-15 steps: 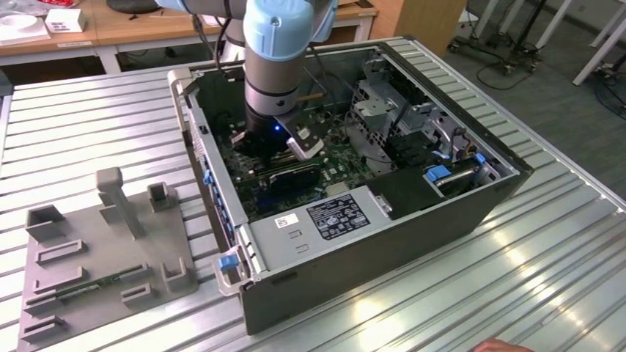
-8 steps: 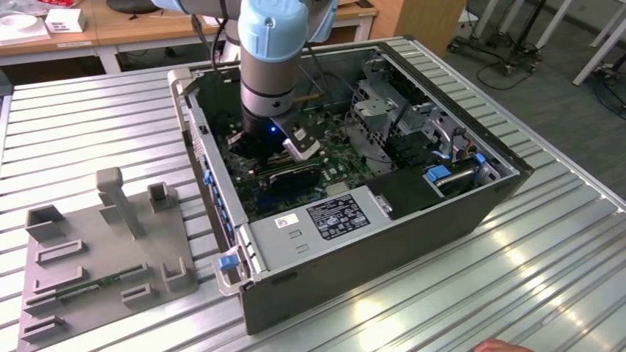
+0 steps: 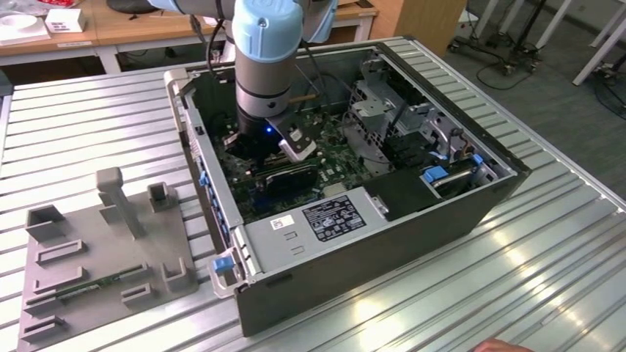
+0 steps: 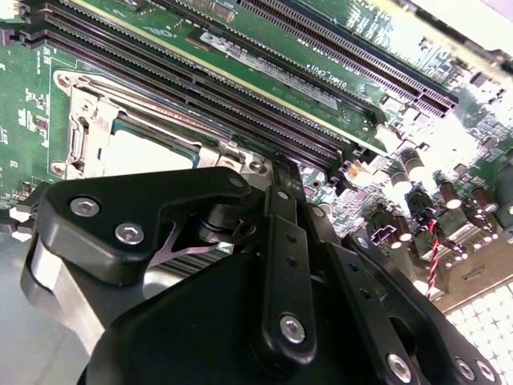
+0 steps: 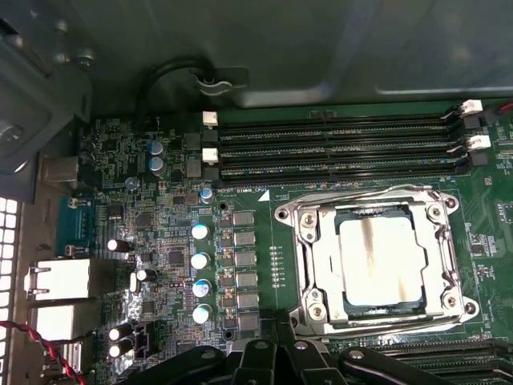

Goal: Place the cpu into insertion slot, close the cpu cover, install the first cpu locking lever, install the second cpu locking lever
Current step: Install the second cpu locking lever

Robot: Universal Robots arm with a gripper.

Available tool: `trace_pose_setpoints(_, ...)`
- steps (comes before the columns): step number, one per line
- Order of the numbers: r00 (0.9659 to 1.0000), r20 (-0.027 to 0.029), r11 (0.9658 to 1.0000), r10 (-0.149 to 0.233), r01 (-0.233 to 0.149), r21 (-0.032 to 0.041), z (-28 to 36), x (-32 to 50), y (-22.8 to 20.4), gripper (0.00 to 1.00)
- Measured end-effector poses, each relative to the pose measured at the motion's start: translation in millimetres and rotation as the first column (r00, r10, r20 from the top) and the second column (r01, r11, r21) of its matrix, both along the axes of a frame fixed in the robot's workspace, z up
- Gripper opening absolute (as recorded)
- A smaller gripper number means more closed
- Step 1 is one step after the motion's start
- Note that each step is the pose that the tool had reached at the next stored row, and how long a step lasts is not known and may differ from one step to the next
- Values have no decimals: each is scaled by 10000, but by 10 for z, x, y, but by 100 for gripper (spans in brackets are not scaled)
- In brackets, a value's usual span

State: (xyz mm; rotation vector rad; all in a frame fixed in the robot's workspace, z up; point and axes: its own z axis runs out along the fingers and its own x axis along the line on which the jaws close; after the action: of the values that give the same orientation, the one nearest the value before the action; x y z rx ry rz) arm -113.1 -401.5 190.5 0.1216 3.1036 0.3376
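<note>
The cpu [image 5: 381, 261], a pale silvery square with a tan smear, lies in the insertion slot on the green motherboard. The cpu cover [image 5: 315, 265], a shiny metal frame, lies flat around it, and a thin wire lever [image 5: 365, 195] runs along the socket's edge. In the second wrist view, part of the cover [image 4: 92, 120] and a strip of the cpu [image 4: 152, 132] show past my black gripper [image 4: 282, 172]. The gripper is shut, holds nothing, and sits at the socket's edge; I cannot tell whether it touches. The exterior view has the gripper [image 3: 256, 155] low inside the open computer case.
Long memory slots [image 5: 337, 144] run beside the socket, with capacitors [image 5: 200, 261] on another side. Case walls [image 3: 196, 147], a metal drive cage [image 3: 377, 110] and a power supply [image 3: 323, 220] surround the arm. A grey fixture plate [image 3: 98, 257] lies at the exterior view's left. A hand [image 3: 501, 345] shows at the bottom edge.
</note>
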Motion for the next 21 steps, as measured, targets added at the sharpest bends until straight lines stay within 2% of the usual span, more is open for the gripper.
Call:
trace_pose_setpoints(4, 10000, 3, 10000, -2, 2, -18, 16, 1, 1, 11)
trace_pose_setpoints(16, 10000, 1, 9999, -3, 3, -114, 137, 10, 0, 11)
trace_pose_setpoints(21, 10000, 1, 9998, -5, 5, -216, 211, 25, 0, 11)
